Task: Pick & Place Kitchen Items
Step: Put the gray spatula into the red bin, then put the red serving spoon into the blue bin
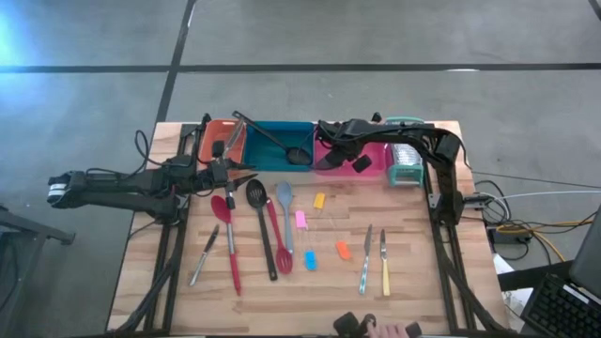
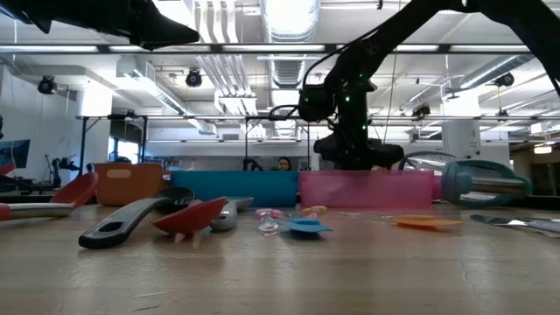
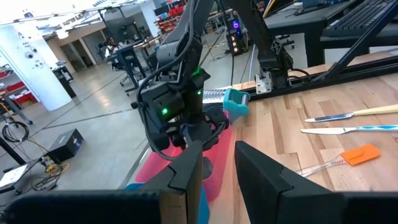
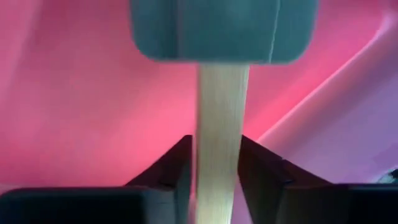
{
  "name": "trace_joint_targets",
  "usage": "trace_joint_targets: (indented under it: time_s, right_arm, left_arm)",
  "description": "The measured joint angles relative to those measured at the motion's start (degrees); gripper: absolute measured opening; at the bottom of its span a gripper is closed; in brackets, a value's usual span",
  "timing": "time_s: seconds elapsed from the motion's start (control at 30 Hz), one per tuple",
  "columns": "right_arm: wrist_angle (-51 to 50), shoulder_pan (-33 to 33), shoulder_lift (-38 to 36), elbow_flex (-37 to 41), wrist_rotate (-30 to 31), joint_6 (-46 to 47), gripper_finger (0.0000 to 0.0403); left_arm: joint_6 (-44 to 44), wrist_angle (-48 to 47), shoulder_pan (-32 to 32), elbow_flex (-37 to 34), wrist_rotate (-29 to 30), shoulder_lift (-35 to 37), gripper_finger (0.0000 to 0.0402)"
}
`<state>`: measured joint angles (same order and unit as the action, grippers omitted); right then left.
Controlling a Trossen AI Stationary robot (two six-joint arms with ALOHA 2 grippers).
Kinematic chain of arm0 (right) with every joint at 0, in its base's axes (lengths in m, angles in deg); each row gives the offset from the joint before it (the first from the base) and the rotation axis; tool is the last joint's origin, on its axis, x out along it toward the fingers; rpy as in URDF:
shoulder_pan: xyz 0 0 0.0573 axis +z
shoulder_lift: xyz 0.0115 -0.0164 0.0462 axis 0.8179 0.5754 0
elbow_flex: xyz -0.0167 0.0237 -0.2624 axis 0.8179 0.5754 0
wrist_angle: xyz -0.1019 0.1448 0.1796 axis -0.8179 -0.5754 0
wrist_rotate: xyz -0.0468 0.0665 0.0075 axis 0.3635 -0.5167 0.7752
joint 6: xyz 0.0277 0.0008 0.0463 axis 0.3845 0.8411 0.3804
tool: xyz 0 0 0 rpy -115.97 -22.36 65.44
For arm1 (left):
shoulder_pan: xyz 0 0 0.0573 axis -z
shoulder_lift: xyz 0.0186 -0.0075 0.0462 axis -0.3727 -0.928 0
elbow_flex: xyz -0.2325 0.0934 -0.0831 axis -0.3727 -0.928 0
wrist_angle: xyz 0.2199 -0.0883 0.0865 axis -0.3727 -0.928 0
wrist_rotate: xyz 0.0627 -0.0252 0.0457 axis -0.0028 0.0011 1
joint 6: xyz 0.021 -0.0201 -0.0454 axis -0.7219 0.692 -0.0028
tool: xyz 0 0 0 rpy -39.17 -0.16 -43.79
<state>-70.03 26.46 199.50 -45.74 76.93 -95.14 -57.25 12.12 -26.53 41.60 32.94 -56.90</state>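
Observation:
My right gripper (image 1: 354, 160) reaches down into the pink tray (image 1: 377, 169) at the far edge, shut on a pale-handled tool (image 4: 222, 124) with a grey-blue head (image 4: 224, 31). My left gripper (image 3: 217, 177) hovers open and level near the orange tray (image 1: 214, 131), with nothing between its fingers. A red spoon (image 1: 228, 246), a black slotted spoon (image 1: 264, 230), a grey spatula (image 1: 285, 218), two knives (image 1: 366, 260) and small coloured tools (image 1: 319, 201) lie flat on the table. A black ladle (image 1: 277, 143) lies in the teal tray (image 1: 282, 161). My right gripper pinches the tool's pale handle (image 4: 221, 162) between its two fingers (image 4: 177, 168), slanting down from above into the pink tray. The handle runs straight out ahead of the fingers, head foremost. I cannot tell whether the head rests on the tray floor.
The metal grater (image 1: 406, 165) with teal trim stands just right of the pink tray. Metal tongs (image 1: 232, 139) lie in the orange tray. The three trays line the far edge; bare wood shows along the near edge. A person's hand (image 1: 392, 330) shows at the near edge.

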Motion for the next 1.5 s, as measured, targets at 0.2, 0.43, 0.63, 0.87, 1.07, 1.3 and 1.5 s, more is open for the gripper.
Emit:
trace_joint_targets:
  time_s: [0.2,0.43,0.63,0.87,1.07,1.3,1.5]
  right_arm:
    - [-0.3,0.0,-0.2,0.0,1.4,3.6,0.0173]
    - [-0.7,1.2,-2.1,0.0,8.4,5.3,0.0187]
    - [-0.8,2.8,-6.0,0.0,8.7,7.2,0.0179]
    - [-4.9,5.1,-10.3,0.0,8.7,13.5,0.0175]
    - [-6.8,7.2,-14.9,0.0,8.8,19.5,0.0172]
    - [-6.7,10.7,-20.2,0.0,8.8,26.9,0.0174]
    - [-6.7,14.2,-23.6,0.0,8.8,35.7,0.0177]
  left_arm:
    - [0.0,0.0,0.0,0.0,0.0,0.0,0.0099]
    - [0.0,0.0,0.0,0.0,0.0,0.0,0.0099]
    - [0.0,0.0,0.0,0.0,0.0,0.0,0.0099]
    - [0.0,0.0,0.0,0.0,0.0,0.0,0.0099]
    - [0.0,0.0,0.0,0.0,0.0,0.0,0.0099]
    - [0.0,0.0,0.0,0.0,0.0,0.0,0.0099]
    - [0.0,0.0,0.0,0.0,0.0,0.0,0.0099]
